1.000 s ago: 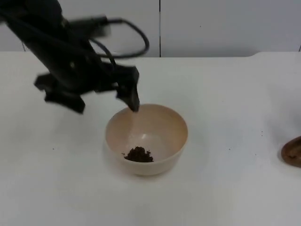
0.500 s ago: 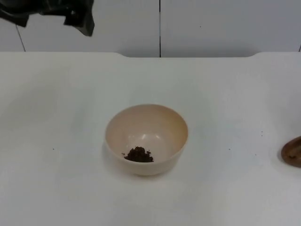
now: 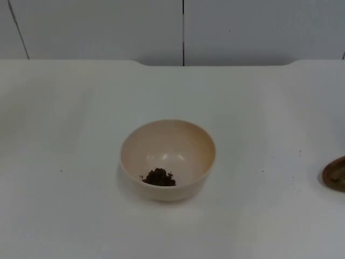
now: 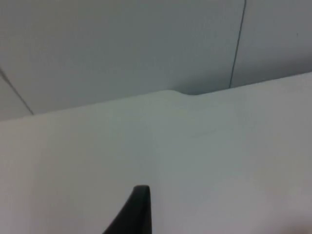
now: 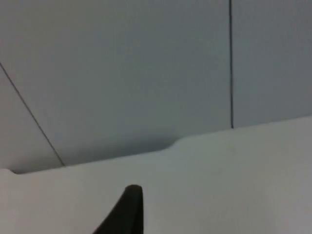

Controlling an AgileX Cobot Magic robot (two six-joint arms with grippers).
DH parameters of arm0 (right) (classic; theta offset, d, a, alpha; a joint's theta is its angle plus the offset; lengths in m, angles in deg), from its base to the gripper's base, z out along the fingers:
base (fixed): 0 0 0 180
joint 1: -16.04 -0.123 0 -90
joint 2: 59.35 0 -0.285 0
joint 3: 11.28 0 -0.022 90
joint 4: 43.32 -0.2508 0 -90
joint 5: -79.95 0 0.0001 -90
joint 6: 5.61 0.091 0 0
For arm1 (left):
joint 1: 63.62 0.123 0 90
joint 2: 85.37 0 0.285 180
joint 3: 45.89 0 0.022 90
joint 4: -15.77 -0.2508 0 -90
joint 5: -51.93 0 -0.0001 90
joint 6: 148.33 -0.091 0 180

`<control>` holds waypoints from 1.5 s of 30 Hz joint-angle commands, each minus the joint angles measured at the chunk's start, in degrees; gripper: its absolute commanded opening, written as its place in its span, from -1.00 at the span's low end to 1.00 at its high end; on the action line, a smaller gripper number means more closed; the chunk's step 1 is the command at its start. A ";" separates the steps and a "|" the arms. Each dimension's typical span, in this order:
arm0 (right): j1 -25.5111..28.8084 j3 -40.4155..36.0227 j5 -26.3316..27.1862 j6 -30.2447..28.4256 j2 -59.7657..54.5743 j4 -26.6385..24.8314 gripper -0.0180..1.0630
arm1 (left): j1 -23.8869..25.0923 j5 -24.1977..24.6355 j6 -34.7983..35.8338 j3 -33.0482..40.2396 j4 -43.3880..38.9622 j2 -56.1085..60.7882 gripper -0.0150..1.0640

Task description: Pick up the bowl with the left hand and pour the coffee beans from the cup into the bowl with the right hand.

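While both arms wait back by partition wall point(image 3: 108, 32), left tool point(image 4: 139, 209) and right tool point(image 5: 129, 209) face bench point(image 3: 64, 108); finger state: cannot tell. Bowl point(image 3: 167, 159) mid-bench, coffee beans point(image 3: 159, 177) inside. Brown cup point(image 3: 335, 174) at right edge. Risk: edge-placed cup knocked off. Left arm gone from over bowl since earlier.

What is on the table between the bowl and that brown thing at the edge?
Nothing: the top view shows bare white table between the bowl and the brown thing.
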 commanded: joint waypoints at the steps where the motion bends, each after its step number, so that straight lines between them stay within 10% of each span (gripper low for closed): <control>1: 0.13 0.07 -6.13 -0.91 1.51 0.22 0.98 | -0.12 3.47 0.12 -0.33 -0.62 1.19 0.97; 18: 0.13 0.07 -32.78 -19.87 31.40 -7.85 0.98 | -0.12 11.25 -3.55 17.12 0.70 32.75 0.97; 29: 0.13 -2.71 -48.15 -29.97 50.01 -17.19 0.98 | -0.12 26.40 -23.96 21.04 18.81 53.60 0.97; 45: -1.30 -8.74 -49.89 -36.10 53.08 -22.84 0.98 | -0.12 28.22 -27.21 32.64 24.70 64.20 0.97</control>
